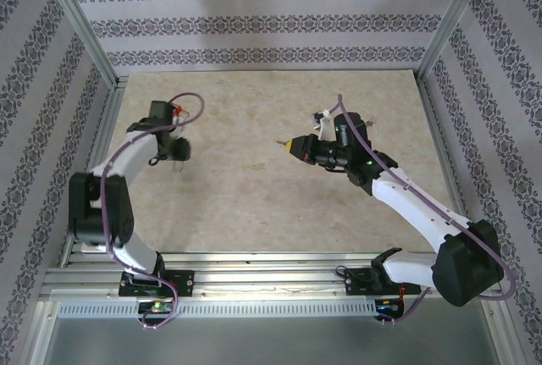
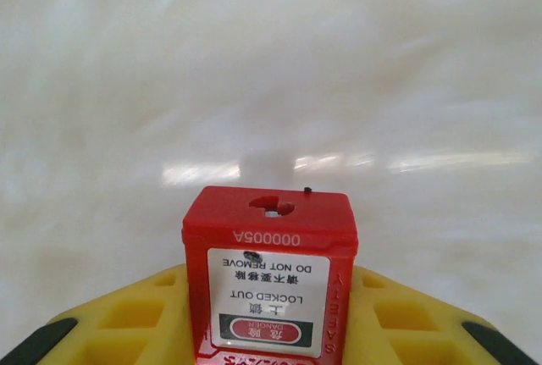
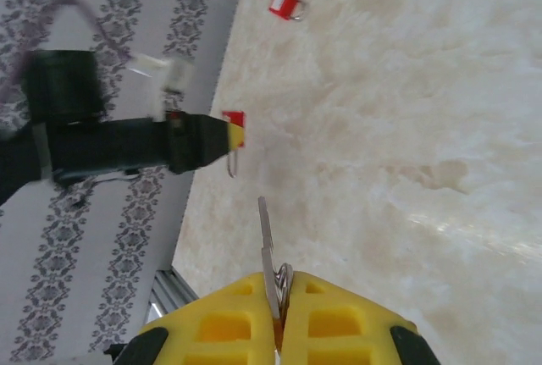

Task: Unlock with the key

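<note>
Red padlock with a white warning label, clamped in the left gripper at the table's left, keyhole end facing outward; silver key pinched in the right gripper, blade pointing left, well apart from the padlock.

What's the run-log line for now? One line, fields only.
left fingers: hold red padlock | right fingers: hold key | key: not yet inserted
</note>
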Tool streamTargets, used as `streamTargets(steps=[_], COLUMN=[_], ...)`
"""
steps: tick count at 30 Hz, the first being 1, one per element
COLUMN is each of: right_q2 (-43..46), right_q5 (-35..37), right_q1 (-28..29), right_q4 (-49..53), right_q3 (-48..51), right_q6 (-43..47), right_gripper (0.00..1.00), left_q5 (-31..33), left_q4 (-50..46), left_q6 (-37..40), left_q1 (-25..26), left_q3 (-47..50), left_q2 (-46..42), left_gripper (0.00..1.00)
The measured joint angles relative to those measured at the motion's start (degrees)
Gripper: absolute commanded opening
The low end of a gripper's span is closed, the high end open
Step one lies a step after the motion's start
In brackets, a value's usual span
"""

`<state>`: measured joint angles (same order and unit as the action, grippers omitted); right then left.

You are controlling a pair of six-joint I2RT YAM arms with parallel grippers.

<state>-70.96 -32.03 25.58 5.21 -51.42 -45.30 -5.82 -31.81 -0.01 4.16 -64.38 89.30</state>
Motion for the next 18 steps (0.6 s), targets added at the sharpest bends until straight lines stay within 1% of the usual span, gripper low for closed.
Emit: streamTargets(steps=[1,3,7,10,13,15,18], right_q2=[0.0,0.0,0.2,0.3,0.3,0.2,-0.7], right_q5=[-0.3,-0.6,-2.6,-3.9,-4.8,-5.0,-5.0], right_q1=[-0.5,-0.7,-1.8,-2.9,-2.6,-1.3,2.4], right_q4=[2.6,7.7,14.4,19.2,22.9,24.6,27.6], right_q3=[-1.3,-4.3,-9.7,-12.4,-14.8,-16.1,-18.9], right_q6=[0.9,2.7,5.6,7.8,9.4,10.4,12.7], right_gripper=[0.00,0.00,0.00,0.00,0.00,0.00,0.00], left_q5=[-0.9,-3.1,-7.4,-11.2,-14.6,-15.5,-15.2], left_q4=[2.2,7.1,16.7,21.4,23.9,23.9,24.9], left_q6=[1.5,4.7,14.1,23.1,32.3,37.4,45.2], left_q1=[3.0,6.6,10.5,13.5,16.2,17.9,21.3], left_q3=[0.0,0.7,5.3,9.7,14.3,15.6,16.5], left_q2=[-3.1,-8.5,-17.7,-21.9,-25.0,-26.1,-27.6], left_gripper=[0.00,0.00,0.00,0.00,0.00,0.00,0.00])
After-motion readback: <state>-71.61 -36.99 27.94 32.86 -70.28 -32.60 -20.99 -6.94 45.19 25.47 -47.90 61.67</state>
